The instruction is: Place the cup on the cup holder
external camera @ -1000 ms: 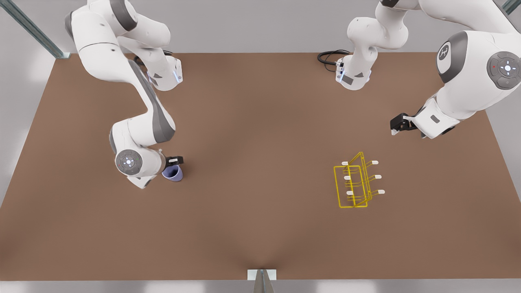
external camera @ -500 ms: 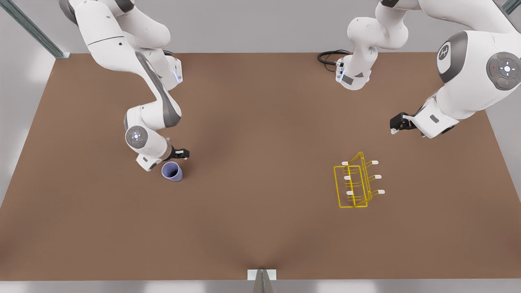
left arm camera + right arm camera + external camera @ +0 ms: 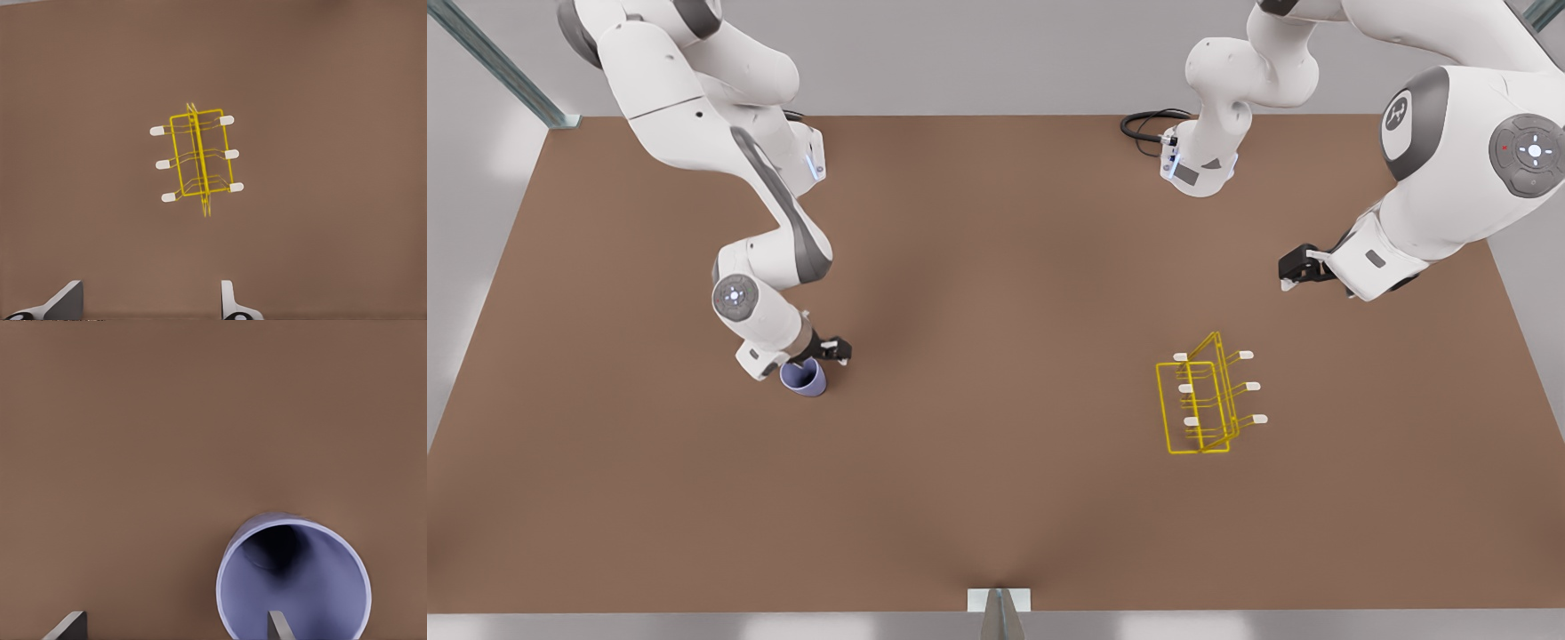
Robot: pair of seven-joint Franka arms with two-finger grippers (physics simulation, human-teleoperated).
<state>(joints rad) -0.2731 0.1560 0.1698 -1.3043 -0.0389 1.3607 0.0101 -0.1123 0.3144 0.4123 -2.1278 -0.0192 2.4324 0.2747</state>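
Hovering at the cup's (image 3: 804, 377) 12 o'clock rim, the right end effector (image 3: 829, 348) gapes wide; the left end effector (image 3: 1288, 271), also wide, waits above the cup holder (image 3: 1205, 397).

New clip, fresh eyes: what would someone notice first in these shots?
First, the right gripper at the lavender cup on the front view's left, jaws open, one finger over the cup's mouth. Next, the yellow cup holder standing alone on the brown table toward the right. The left gripper waits above it, jaws open.
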